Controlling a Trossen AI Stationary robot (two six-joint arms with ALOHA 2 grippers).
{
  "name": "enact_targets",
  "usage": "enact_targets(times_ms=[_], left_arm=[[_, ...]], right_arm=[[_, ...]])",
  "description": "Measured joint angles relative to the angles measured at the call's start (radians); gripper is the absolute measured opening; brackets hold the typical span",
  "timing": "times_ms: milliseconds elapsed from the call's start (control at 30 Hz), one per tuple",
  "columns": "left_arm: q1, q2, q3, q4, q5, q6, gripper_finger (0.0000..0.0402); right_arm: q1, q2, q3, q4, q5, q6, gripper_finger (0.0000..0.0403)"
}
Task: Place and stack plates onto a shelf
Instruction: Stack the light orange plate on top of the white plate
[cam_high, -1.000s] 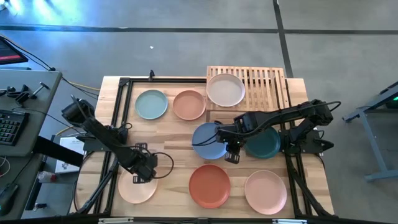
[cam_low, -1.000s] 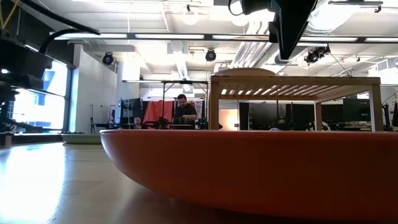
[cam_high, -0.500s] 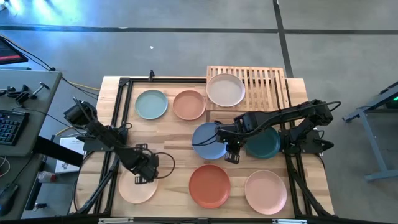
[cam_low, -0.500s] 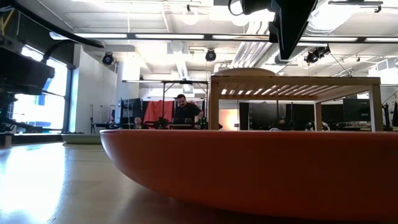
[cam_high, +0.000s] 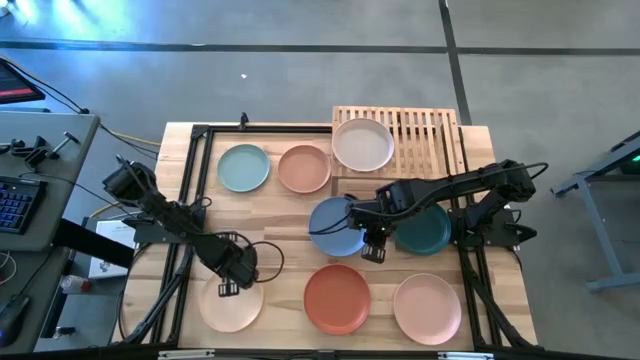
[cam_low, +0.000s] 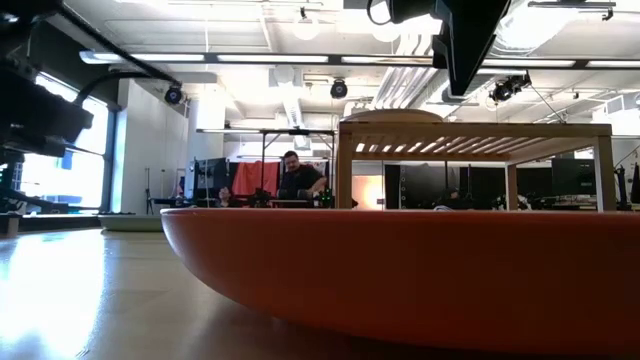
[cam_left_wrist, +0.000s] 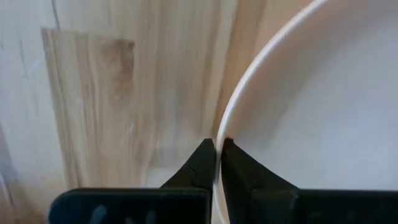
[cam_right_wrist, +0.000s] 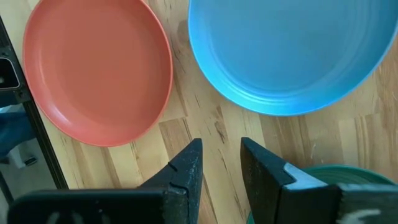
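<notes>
Eight plates show in the high view. The cream plate (cam_high: 231, 306) lies near the table's front left, and my left gripper (cam_high: 230, 283) is shut on its far rim. The blue plate (cam_high: 335, 228) and the dark green plate (cam_high: 427, 230) lie mid-table. Between them my right gripper (cam_high: 372, 247) stands open over bare wood (cam_right_wrist: 221, 163), touching nothing. The grey-beige plate (cam_high: 363, 144) rests on the slatted shelf (cam_high: 430, 135) at the back. The teal (cam_high: 244, 167), peach (cam_high: 304, 168), terracotta (cam_high: 337, 298) and pink (cam_high: 427, 308) plates lie flat on the table. My left gripper pinches the cream plate's rim (cam_left_wrist: 225, 121) at the plate's far edge. One finger (cam_left_wrist: 239, 165) is inside the plate and the other (cam_left_wrist: 198, 163) outside. The fingers come from above, pointing down. Whether the rim is off the table, I cannot tell.
A black metal frame (cam_high: 200, 135) runs along the table's left and back edges. In the low view the terracotta plate (cam_low: 400, 270) fills the foreground, with the shelf (cam_low: 470, 135) behind it. A person (cam_low: 295, 175) stands in the room beyond the table.
My left gripper has shut on the cream plate's far rim. The cream plate has shifted a little toward the table's right.
</notes>
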Motion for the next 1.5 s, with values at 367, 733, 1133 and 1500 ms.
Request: enact_targets(times_ms=[367, 733, 1133, 1500], left_arm=[[0.049, -0.053, 0.109, -0.112, -0.042, -0.019, 0.0001], [0.125, -0.107, 0.238, -0.281, -0.180, -0.097, 0.0000], [0.270, -0.111, 0.413, -0.351, -0.386, -0.201, 0.0000], [0.391, -0.111, 0.441, -0.343, -0.409, -0.209, 0.0000]], right_arm=[[0.000, 0.000, 0.000, 0.004, 0.006, 0.000, 0.0087], [0.000, 0.000, 0.000, 0.075, 0.034, 0.000, 0.0087], [0.000, 0.000, 0.000, 0.253, 0.168, 0.003, 0.0087], [-0.001, 0.000, 0.000, 0.492, 0.282, 0.001, 0.0087]])
